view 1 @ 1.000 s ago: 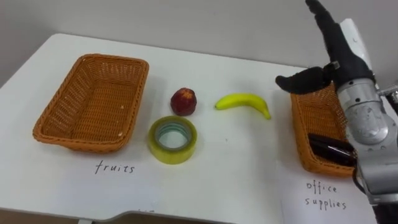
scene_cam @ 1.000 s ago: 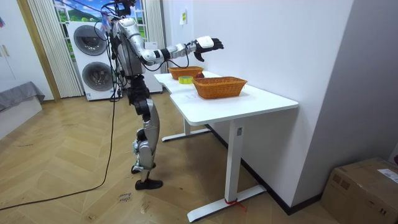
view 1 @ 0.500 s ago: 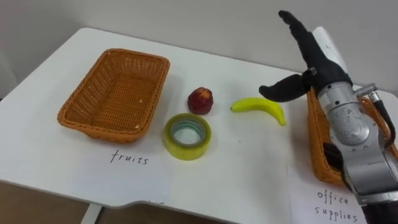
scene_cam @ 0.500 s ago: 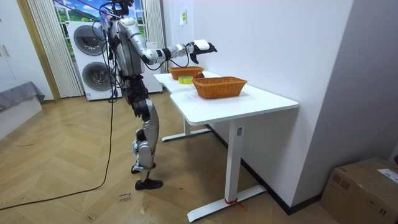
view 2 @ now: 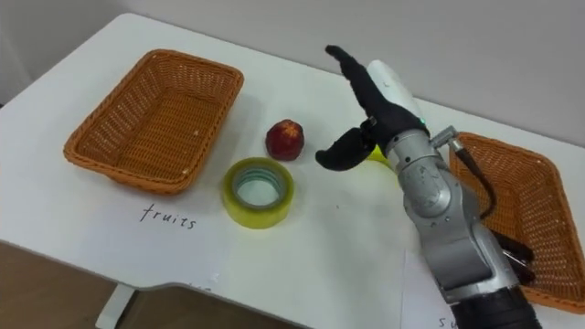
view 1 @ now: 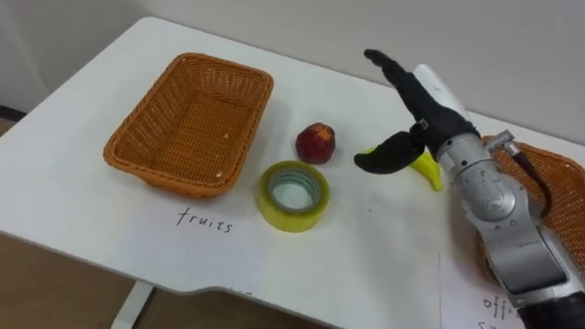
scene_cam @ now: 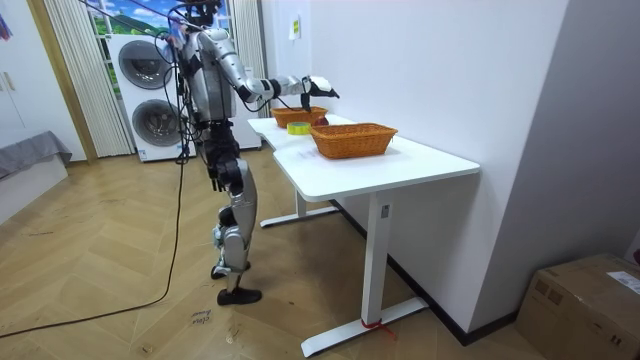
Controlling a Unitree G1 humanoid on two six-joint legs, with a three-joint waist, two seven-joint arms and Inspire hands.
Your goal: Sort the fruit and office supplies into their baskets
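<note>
My right hand (view 1: pixel 428 114) hovers open over the table's middle, fingers straight and thumb spread, directly above the yellow banana (view 1: pixel 428 170), which it mostly hides. To the left of the hand lies a red apple (view 1: pixel 316 143), and in front of that a roll of yellow tape (view 1: pixel 292 195). An empty wicker basket (view 1: pixel 192 123) stands at the left with a handwritten label in front of it. A second wicker basket (view 2: pixel 526 196) at the right holds a dark object (view 2: pixel 512 249). In the room view I stand at the table's long side with the right arm (scene_cam: pixel 275 87) stretched over it.
The white table (view 1: pixel 101 224) has its front edge close below the tape and labels. A wall runs along the far side of the table. Washing machines (scene_cam: pixel 150 85) stand behind me in the room view.
My right hand has moved left and down, from above the right basket to over the banana. The eye view has shifted, so the whole scene sits further right.
</note>
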